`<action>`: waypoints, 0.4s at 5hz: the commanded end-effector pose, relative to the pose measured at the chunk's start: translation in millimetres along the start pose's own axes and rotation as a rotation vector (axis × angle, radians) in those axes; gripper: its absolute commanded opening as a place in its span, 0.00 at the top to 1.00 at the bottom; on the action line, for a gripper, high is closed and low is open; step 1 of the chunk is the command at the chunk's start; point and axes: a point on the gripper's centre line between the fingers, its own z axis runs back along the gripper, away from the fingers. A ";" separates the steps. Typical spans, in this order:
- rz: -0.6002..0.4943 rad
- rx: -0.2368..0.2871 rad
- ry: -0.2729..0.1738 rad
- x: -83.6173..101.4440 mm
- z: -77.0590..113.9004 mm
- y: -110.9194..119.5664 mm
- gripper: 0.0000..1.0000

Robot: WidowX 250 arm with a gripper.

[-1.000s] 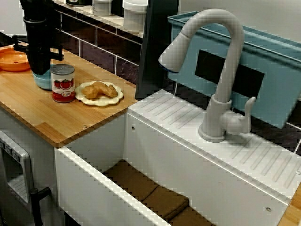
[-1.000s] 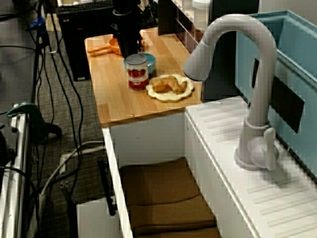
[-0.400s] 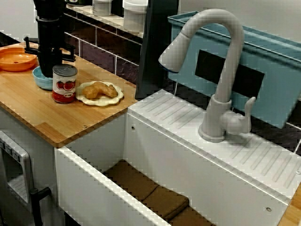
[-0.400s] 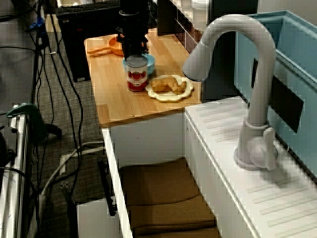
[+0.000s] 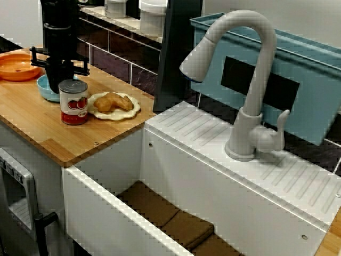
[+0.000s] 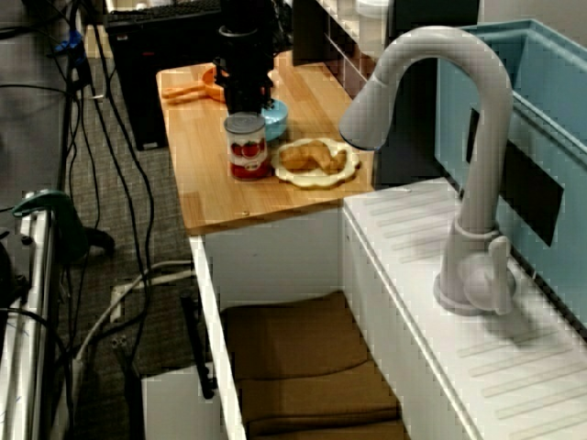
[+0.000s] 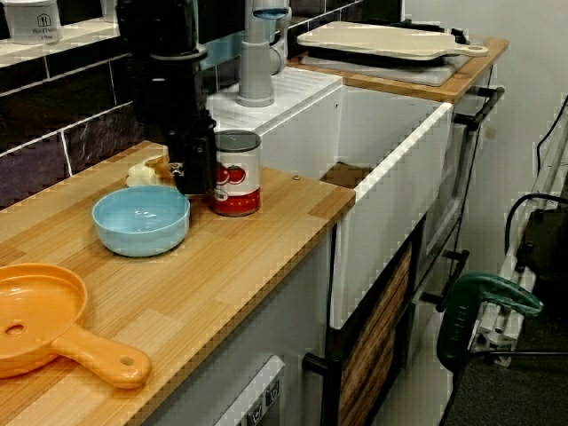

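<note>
Gripper: We see the black gripper [image 7: 193,177] standing upright over the bench [image 7: 231,266], its fingertips clear of the wood.
Grip: Its fingers are closed; from the bench end they read as one dark block, and facing the tap the can hides them.
Can: The red-labelled can [image 7: 235,173] stands upright on the bench, toward the end that meets the sink [image 7: 390,133], about midway between the wall edge and the front edge. Its side is right against the gripper, which is on the side away from the sink; we cannot say for sure that they touch.
Bowl: A blue bowl [image 7: 142,220] sits just beside the gripper, on the far side from the can.
Plate: A pale plate [image 5: 133,110] of fried food lies just beside the can, toward the wall edge.
Pan: An orange pan [image 7: 53,333] lies near the bench end away from the sink, well apart from the can.
Tap: A grey tap [image 5: 250,80] rises behind the sink.
</note>
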 end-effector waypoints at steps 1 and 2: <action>-0.034 -0.004 -0.074 -14.9 33.1 -3.6 1.00; -0.035 -0.010 -0.068 -20.7 35.3 -3.9 1.00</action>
